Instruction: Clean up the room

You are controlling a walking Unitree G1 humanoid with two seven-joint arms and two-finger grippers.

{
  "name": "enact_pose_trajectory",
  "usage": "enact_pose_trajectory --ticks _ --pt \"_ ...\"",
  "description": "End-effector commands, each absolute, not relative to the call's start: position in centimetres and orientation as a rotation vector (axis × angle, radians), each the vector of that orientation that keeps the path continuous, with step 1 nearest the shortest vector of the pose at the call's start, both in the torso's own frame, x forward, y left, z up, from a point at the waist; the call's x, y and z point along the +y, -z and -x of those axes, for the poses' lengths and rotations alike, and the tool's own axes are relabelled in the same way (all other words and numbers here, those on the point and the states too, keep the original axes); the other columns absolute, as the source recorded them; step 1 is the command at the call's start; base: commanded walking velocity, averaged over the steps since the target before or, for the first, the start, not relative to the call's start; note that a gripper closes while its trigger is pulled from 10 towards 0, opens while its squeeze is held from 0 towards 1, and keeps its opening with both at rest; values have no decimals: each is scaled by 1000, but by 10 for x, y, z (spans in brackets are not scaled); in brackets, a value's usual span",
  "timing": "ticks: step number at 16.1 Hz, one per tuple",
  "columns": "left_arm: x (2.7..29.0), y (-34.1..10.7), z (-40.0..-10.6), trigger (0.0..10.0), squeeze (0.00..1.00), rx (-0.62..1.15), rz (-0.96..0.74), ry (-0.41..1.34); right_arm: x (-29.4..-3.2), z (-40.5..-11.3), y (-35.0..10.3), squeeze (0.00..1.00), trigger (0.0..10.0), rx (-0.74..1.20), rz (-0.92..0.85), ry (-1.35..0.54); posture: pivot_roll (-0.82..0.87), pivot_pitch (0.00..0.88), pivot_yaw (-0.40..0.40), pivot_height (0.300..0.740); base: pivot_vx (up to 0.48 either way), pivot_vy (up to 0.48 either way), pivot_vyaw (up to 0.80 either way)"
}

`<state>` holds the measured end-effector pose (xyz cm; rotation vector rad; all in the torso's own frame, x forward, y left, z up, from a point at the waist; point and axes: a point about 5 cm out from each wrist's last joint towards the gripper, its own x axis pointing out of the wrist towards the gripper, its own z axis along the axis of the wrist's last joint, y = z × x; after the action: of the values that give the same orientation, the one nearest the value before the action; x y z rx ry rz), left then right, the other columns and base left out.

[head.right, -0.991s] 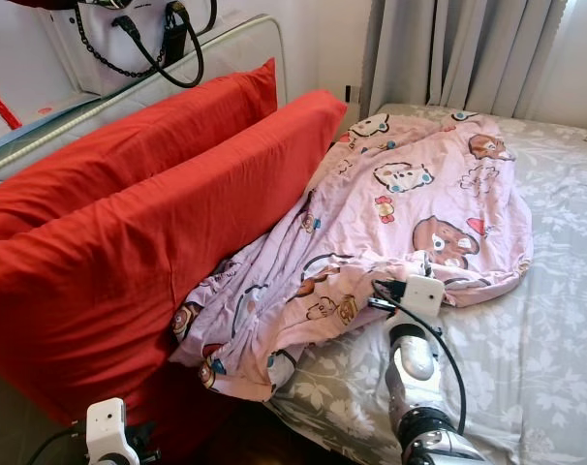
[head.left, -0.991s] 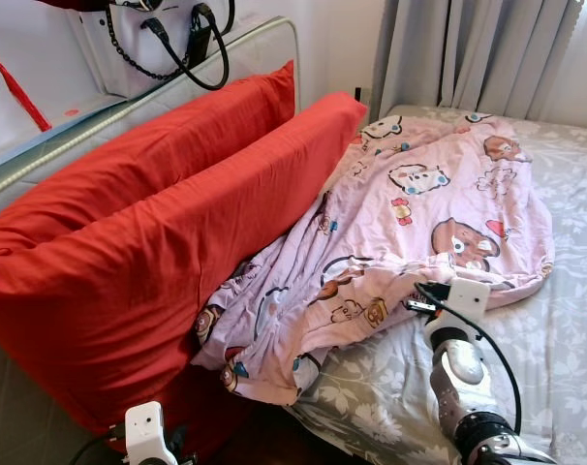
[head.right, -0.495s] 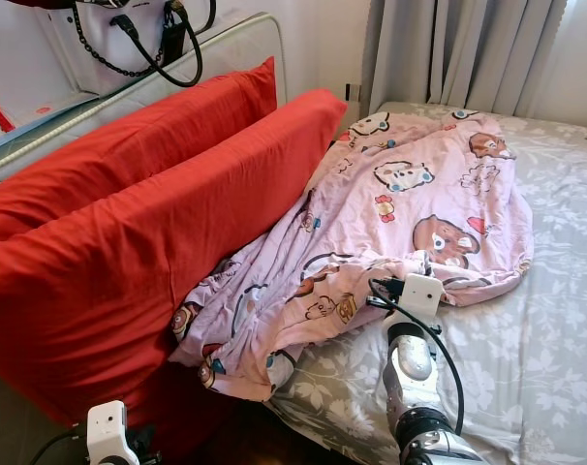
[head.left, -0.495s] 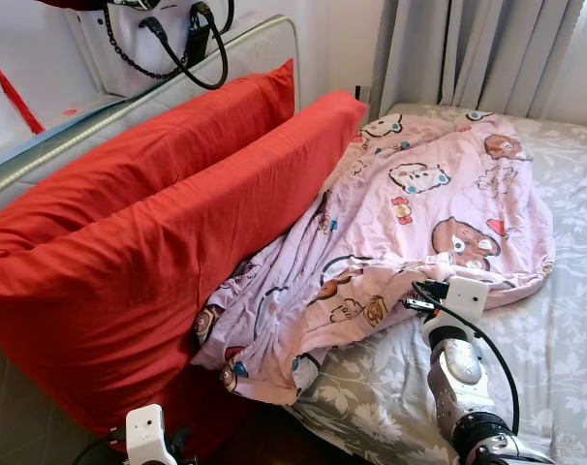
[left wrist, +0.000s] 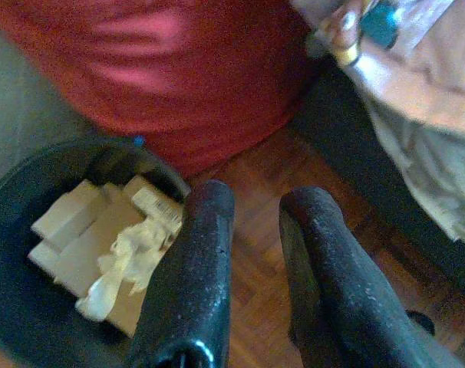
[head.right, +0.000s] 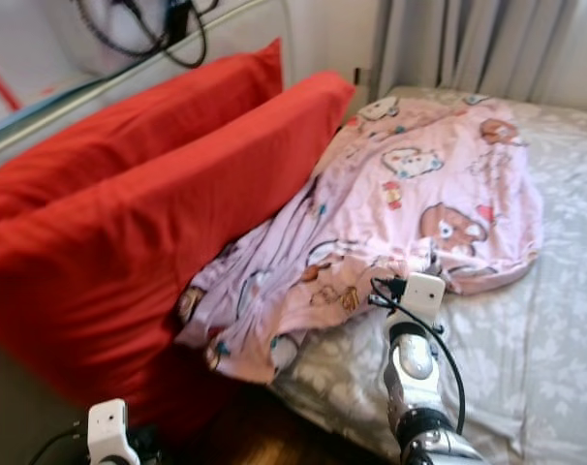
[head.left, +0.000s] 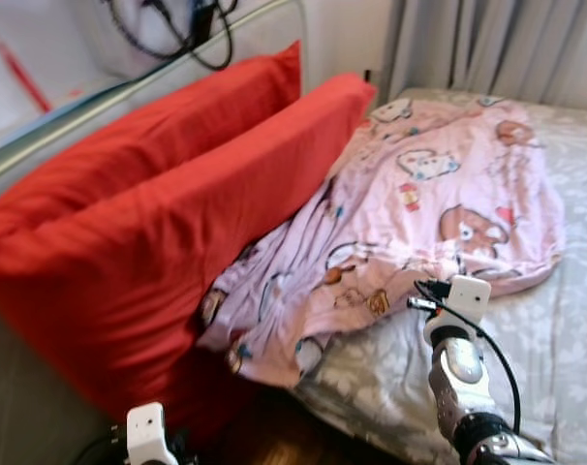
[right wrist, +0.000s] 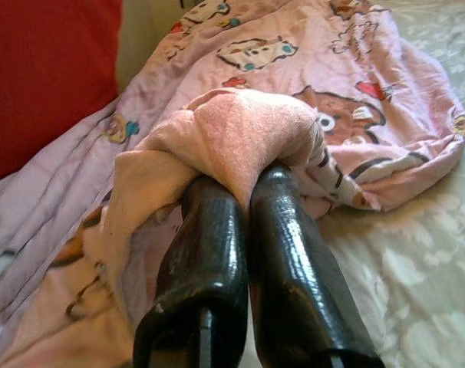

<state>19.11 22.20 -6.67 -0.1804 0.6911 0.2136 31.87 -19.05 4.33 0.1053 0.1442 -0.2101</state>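
**Bedside inventory: one blanket in hand**

I count one folded red cushion (head.left: 168, 232) leaning against the headboard, one pink cartoon blanket (head.left: 419, 213) spread over the grey floral sheet (head.left: 555, 339), and one dark bin (left wrist: 33, 253) of paper scraps on the wood floor (left wrist: 255, 253).

My right gripper (right wrist: 244, 180) has its fingers pressed together on a bunched fold at the blanket's near edge. My left gripper (left wrist: 255, 203) hangs low beside the bin, fingers slightly parted, holding nothing. Bare sheet lies to the right.

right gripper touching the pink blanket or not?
Touching. In the right wrist view the right gripper has a fold of the pink blanket bunched over its closed fingertips.
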Motion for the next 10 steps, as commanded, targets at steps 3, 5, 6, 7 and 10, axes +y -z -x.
enact_pose_trajectory --ticks 3,5,6,7,10 --pt "228 71 -181 10000 0 727 150 -214 -191 -320 -49 0 10000 97 -104 236 106 0 104 740 -284 0 0" --pt "227 71 -180 10000 0 731 144 -205 -196 -320 -54 0 10000 64 -30 267 106 0 105 740 -285 0 0" --pt "227 71 -180 10000 0 731 140 -202 -198 -321 -57 0 10000 47 -18 277 105 0 105 740 -281 0 0" --pt "228 71 -180 10000 0 732 139 -203 -207 -321 -65 0 10000 -6 16 353 107 0 106 740 -285 0 0" --pt "228 72 -178 10000 0 736 135 -203 -222 -320 -75 0 10000 -65 78 448 107 0 106 740 -284 0 0"
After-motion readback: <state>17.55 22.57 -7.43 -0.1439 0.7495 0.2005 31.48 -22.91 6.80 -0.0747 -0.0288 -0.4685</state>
